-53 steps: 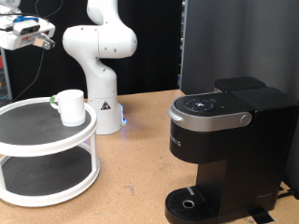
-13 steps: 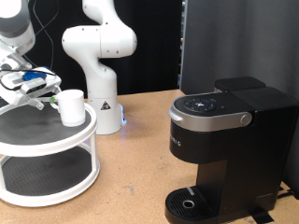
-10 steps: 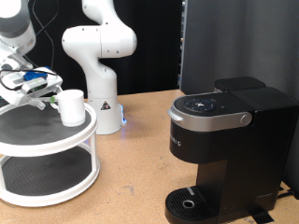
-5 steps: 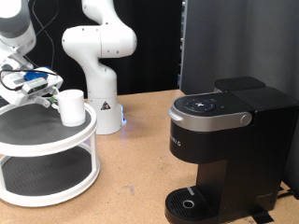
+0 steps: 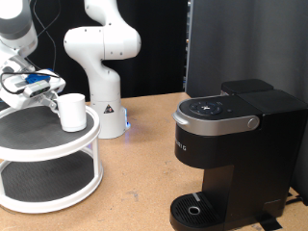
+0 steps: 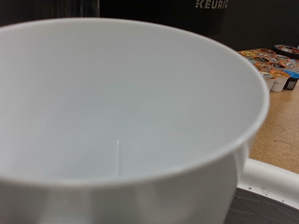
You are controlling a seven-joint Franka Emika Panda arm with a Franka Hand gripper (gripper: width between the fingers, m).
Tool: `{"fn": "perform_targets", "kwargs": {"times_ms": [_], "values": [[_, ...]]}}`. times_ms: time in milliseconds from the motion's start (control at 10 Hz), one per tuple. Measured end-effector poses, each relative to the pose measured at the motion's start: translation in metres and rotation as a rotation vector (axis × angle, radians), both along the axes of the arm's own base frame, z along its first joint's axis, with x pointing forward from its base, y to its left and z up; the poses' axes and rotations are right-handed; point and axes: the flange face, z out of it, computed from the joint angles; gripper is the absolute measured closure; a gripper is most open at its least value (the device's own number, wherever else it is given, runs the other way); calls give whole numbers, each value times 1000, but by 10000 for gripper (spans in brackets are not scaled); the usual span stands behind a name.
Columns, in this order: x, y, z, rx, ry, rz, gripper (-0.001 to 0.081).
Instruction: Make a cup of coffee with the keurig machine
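Observation:
The white cup [image 5: 71,110] stands upright on the top tier of a round white stand [image 5: 58,151] at the exterior view's left. My gripper [image 5: 44,89] is level with the cup's rim, right against the side nearer the exterior view's left. In the wrist view the cup [image 6: 121,121] fills almost the whole frame, empty inside, and no fingers show. The black keurig machine [image 5: 231,144] stands at the exterior view's right with its silver handle down and nothing on its drip tray [image 5: 197,210].
The arm's white base [image 5: 108,111] stands just behind the stand. A tall black panel [image 5: 245,43] rises behind the machine. Bare wooden table [image 5: 140,183] lies between stand and machine. Several coffee pods [image 6: 276,65] lie on the table past the cup in the wrist view.
The gripper came down from the exterior view's top left to the cup's rim. Now it is holding still at the cup, which stays on the stand.

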Motion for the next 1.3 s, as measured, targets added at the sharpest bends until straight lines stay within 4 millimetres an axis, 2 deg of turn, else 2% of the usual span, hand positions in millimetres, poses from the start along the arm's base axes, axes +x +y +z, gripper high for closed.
{"fn": "perform_targets", "kwargs": {"times_ms": [400,800,1000,1300], "values": [[1,4,7,26,28,6,738],[-2,11,51,118,61,41,738],[-7,12,68,108,71,65,738],[-4,14,67,131,73,48,738]]}}
